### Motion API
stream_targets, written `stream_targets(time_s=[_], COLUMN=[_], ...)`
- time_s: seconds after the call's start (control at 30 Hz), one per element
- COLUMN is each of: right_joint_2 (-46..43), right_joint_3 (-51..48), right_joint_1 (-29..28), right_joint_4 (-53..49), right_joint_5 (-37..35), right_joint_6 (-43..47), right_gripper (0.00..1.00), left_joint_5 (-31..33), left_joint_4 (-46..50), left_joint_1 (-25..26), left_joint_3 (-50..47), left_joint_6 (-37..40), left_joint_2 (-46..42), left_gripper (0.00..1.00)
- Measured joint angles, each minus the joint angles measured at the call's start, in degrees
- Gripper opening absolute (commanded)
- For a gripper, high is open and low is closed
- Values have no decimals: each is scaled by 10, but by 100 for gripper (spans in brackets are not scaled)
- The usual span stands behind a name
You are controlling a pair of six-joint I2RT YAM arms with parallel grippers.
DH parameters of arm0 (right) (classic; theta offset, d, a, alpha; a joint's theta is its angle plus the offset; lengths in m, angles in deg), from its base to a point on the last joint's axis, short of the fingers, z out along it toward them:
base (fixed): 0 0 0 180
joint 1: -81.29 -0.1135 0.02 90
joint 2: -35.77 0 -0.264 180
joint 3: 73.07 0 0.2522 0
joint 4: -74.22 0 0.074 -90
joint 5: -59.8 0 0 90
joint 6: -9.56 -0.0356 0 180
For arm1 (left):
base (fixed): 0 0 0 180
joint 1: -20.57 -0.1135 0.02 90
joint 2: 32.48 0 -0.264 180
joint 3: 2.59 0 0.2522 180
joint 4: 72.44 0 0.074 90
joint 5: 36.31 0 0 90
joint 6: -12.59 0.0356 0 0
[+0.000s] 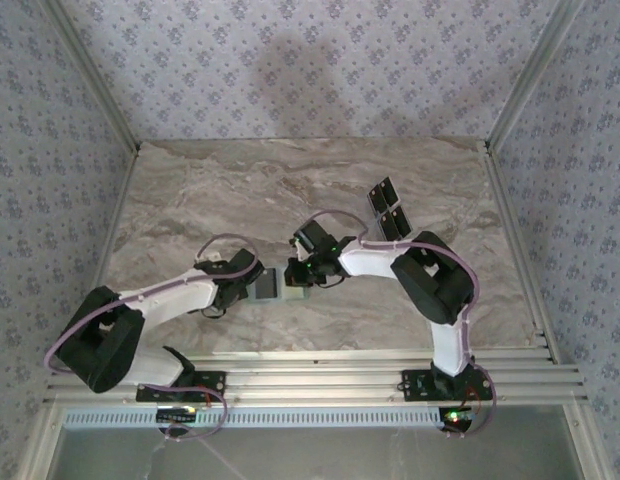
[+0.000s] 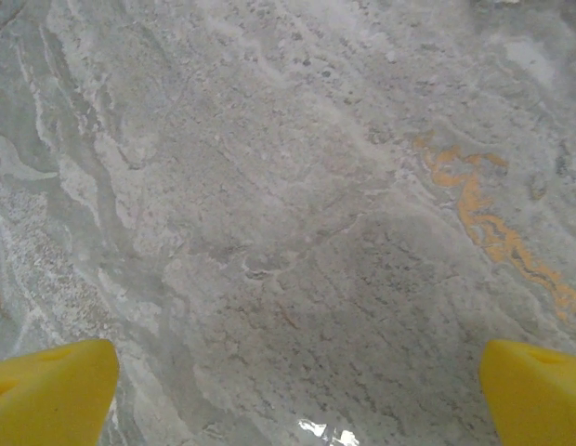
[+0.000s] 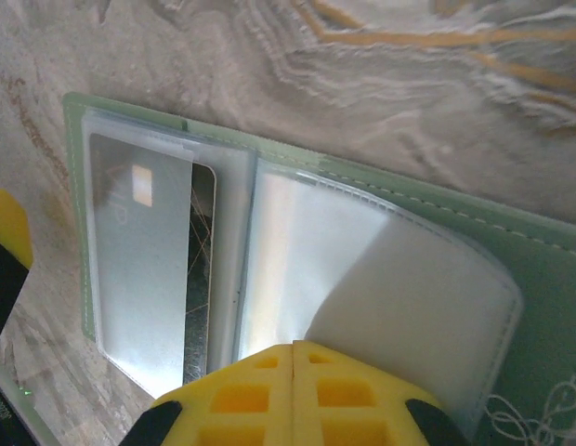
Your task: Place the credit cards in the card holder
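Observation:
The card holder lies open on the marble, sage-green with clear plastic sleeves; in the top view it is the card holder between both grippers. One black card sits inside its left sleeve, partly under glare. Four more black credit cards lie side by side at the far right of the table. My right gripper is shut, its yellow fingertips pressed together at the right clear sleeve, most likely pinching it. My left gripper is open above bare marble, at the holder's left edge.
The marble tabletop is bounded by patterned walls and metal corner rails. An aluminium rail runs along the near edge, where the arm bases stand. An orange vein marks the marble under the left wrist.

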Motion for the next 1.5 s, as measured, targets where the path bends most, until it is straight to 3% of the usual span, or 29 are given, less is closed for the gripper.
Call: stream_targets(time_s=[0.5, 1.5], right_joint_2=[-7, 46], right_joint_3=[41, 89], right_joint_1=[-17, -30], right_joint_4=[-66, -70], right_joint_5=[-18, -17], right_joint_6=[28, 30], right_gripper=[6, 5], left_joint_5=[-6, 9], left_joint_4=[-32, -44], left_joint_1=[15, 29], left_joint_3=[3, 3], left_joint_6=[13, 13], left_joint_2=[32, 47], left_gripper=[100, 100])
